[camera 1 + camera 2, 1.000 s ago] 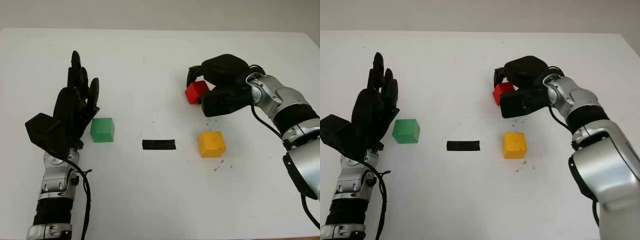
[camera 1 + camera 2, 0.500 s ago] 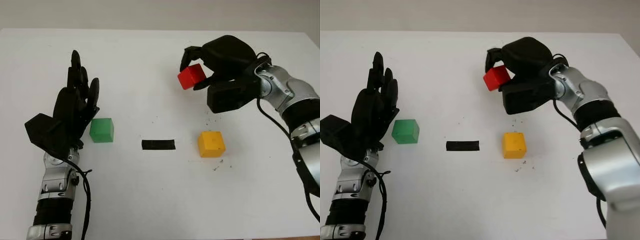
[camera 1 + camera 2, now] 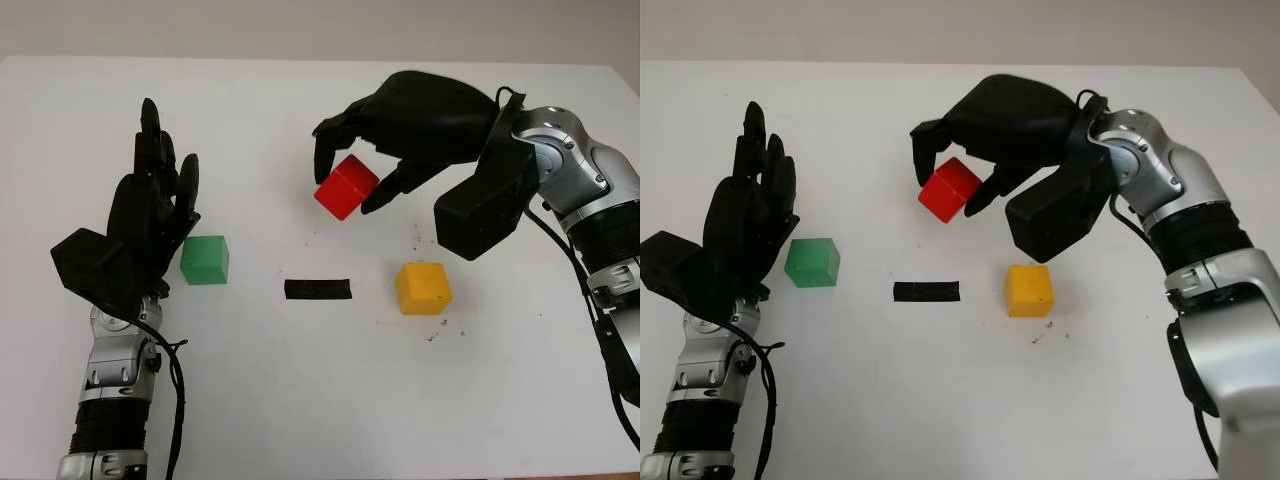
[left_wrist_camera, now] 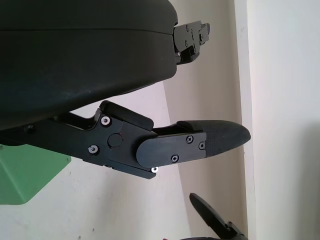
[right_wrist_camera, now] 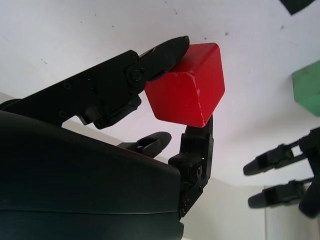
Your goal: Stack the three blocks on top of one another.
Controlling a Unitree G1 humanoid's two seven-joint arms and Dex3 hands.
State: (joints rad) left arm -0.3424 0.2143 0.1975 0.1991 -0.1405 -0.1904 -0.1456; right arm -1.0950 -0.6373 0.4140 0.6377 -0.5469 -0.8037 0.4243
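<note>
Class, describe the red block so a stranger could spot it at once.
On the white table, find the right hand reaching in over the middle. The red block is pinched in its fingers, lifted and tilted; the green block and yellow block lie flat.

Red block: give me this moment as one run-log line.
right hand: shut on red block, lifted off table | left hand: open, beside green block | yellow block: on table | stack: not started
</note>
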